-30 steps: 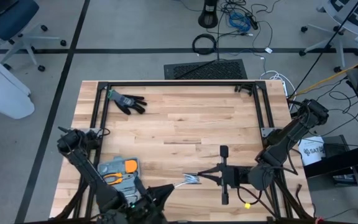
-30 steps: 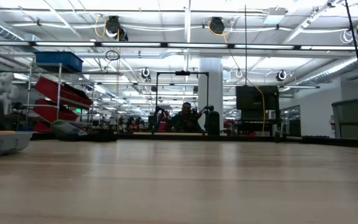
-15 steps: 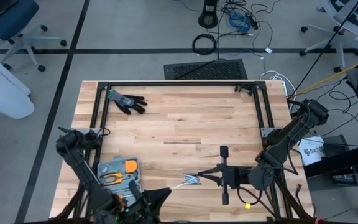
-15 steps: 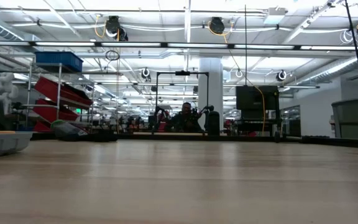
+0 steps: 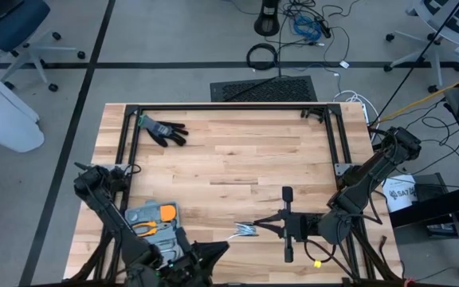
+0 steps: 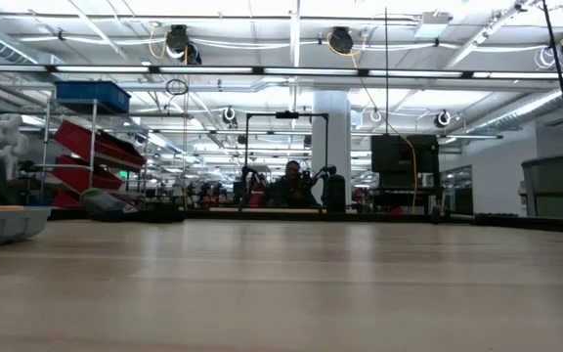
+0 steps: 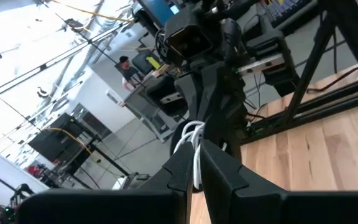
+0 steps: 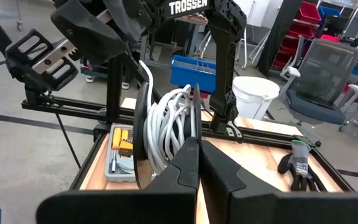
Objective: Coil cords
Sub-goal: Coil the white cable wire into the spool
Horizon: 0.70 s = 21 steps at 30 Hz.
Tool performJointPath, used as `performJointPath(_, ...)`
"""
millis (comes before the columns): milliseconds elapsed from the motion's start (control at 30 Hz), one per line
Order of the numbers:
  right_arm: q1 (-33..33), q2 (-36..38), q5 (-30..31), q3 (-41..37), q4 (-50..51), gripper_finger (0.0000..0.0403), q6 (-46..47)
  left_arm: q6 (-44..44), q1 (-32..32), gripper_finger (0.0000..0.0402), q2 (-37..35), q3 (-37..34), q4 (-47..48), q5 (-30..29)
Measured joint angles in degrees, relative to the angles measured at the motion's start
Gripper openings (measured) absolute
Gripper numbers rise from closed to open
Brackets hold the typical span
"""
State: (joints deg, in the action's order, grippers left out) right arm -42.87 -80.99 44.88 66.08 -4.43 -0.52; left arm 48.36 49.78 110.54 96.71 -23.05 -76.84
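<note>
Here the right gripper (image 5: 260, 228), jaws clamped on the coiled cord (image 5: 247, 230), sits near the table's (image 5: 237, 159) front edge. The left gripper (image 7: 196, 177) pinches the cord's free end there. Mid-table lies bare.

Thin white cord (image 8: 169, 121); black and grey work glove (image 5: 162, 129); pale blond wooden plank table (image 5: 237, 163); grey tray (image 5: 151, 222) holding orange-handled tools.

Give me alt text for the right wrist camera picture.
The right gripper, shut, pinches a bundle of looped white cord wound on a dark round spool, held above the pale wooden table. Beyond it stand the left arm, a grey tool tray and a black glove.
</note>
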Motion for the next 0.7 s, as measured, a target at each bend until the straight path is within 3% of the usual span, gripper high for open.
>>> performJointPath(300,0.0,0.0,0.0,0.0,0.0,0.0000,-0.2,0.2,1.0,0.0039,0.0,0.0,0.3,-3.0)
performJointPath(567,0.0,0.0,0.0,0.0,0.0,0.0000,-0.2,-0.3,2.4,0.0115,0.1,-0.1,4.0,-4.2)
performJointPath(700,0.0,0.0,0.0,0.0,0.0,0.0000,-0.2,-0.5,1.9,0.0126,0.1,-0.1,5.2,-6.3)
